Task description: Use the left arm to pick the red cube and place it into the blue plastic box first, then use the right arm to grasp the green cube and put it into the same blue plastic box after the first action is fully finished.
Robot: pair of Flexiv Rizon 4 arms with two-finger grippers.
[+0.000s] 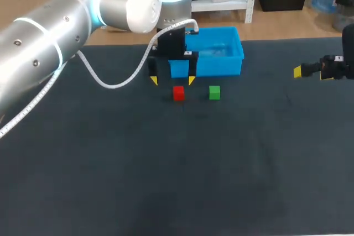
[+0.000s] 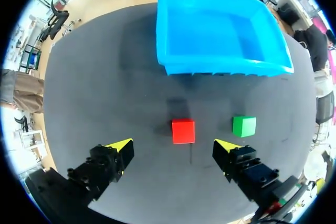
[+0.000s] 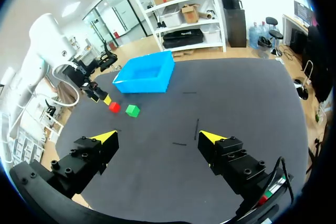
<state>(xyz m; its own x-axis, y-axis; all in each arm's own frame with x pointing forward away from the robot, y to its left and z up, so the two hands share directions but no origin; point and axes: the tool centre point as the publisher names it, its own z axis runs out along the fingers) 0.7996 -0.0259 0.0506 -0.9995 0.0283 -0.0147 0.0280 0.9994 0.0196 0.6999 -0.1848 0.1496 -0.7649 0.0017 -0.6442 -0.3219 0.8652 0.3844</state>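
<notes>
The red cube (image 1: 178, 93) (image 2: 183, 131) (image 3: 114, 107) rests on the dark table, with the green cube (image 1: 214, 92) (image 2: 244, 126) (image 3: 132, 110) a short way to its right. Behind them stands the blue plastic box (image 1: 239, 53) (image 2: 170, 35) (image 3: 157, 81), nothing inside. My left gripper (image 1: 172, 80) (image 2: 176, 146) (image 3: 100, 96) hovers open above the red cube, which lies just ahead of the gap between its fingers. Far off at the right edge of the table, my right gripper (image 1: 310, 73) (image 3: 157, 137) is open and holds nothing.
The dark table (image 1: 166, 164) spreads wide in front of the cubes. A white cable (image 1: 119, 83) hangs from my left arm over the table behind the red cube.
</notes>
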